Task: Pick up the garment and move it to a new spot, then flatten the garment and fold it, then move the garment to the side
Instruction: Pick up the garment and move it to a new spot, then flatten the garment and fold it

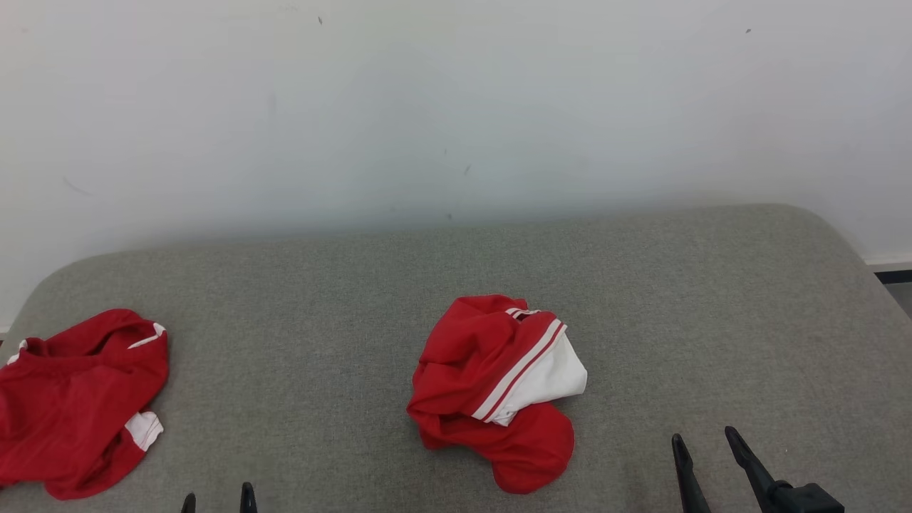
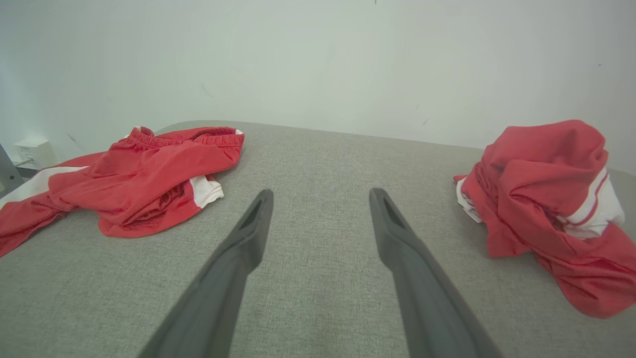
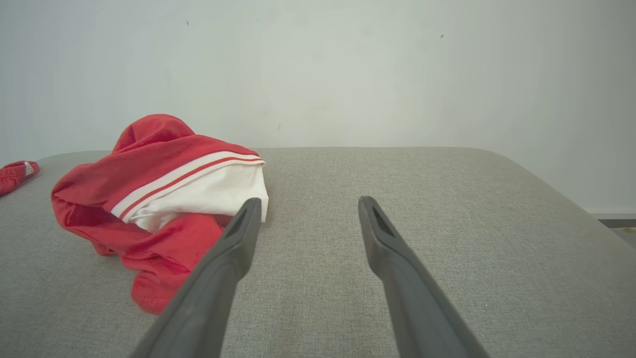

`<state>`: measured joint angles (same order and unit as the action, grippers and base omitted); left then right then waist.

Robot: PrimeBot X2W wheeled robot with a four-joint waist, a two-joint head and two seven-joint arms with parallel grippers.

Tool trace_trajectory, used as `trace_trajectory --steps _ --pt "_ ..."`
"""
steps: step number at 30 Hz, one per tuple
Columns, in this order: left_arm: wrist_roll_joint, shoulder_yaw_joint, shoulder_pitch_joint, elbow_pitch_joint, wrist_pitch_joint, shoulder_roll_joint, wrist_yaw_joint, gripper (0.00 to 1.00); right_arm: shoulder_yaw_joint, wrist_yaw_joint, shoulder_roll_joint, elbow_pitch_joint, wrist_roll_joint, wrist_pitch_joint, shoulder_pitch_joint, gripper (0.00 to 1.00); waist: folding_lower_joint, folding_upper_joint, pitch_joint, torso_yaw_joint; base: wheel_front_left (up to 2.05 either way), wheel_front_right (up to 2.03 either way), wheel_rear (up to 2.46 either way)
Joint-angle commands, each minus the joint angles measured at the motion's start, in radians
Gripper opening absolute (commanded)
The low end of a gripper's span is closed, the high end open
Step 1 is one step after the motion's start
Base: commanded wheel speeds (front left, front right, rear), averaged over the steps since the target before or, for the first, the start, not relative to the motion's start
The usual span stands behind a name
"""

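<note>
Two garments (image 1: 491,385) (image 1: 78,406), two pincers (image 1: 218,493) (image 1: 704,433).

My right gripper (image 1: 704,436) sits just right of the crumpled red-and-white garment (image 1: 499,388) and nearer me, its two dark fingers spread wide, gripping nothing — my left gripper (image 1: 217,501) lies well to that garment's left, fingers pointing forward, likewise spread wide and empty.

Grey table (image 1: 320,299) (fabric-covered) against white wall (image 1: 456,107).

I'm getting bright, even, diffuse light overall, soft faint shadows hugging the garment (image 1: 491,385) on the grey surface (image 1: 342,299), head view sharp, wrist views wide-angle w/ far edge bowed.
</note>
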<state>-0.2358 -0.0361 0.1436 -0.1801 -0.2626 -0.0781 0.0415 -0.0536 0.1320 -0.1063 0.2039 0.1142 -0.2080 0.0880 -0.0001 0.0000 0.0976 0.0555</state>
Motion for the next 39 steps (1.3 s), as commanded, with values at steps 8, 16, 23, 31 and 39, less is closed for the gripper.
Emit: trace_trajectory --steps 8,16,23,31,39 --pt "0.036 0.070 0.060 0.011 -0.003 0.023 -0.055 1.00 0.001 -0.002 0.005 0.024 0.009 -0.016 0.009 1.00 0.0001 0.0000 -0.002 0.001 0.00 0.00 0.00" --pt "0.058 0.088 0.067 0.015 -0.003 0.027 -0.066 1.00 0.005 -0.002 0.008 0.030 0.008 -0.021 0.005 1.00 0.0001 0.0000 -0.006 0.007 0.00 0.00 0.00" --pt "0.064 0.075 0.059 -0.003 -0.003 0.028 -0.069 1.00 0.008 -0.003 0.011 0.033 0.005 -0.023 -0.001 1.00 0.0001 0.0000 -0.010 0.012 0.00 0.00 0.00" --pt "0.069 0.064 0.044 0.001 -0.003 0.028 -0.063 1.00 0.007 -0.003 0.013 0.034 0.002 -0.026 -0.002 1.00 0.0001 0.0000 -0.013 0.015 0.00 0.00 0.00" --pt "0.080 0.059 0.032 0.005 -0.003 0.029 -0.067 1.00 0.004 -0.003 0.015 0.035 0.002 -0.025 -0.007 1.00 0.0001 0.0000 -0.014 0.022 0.00 0.00 0.00"
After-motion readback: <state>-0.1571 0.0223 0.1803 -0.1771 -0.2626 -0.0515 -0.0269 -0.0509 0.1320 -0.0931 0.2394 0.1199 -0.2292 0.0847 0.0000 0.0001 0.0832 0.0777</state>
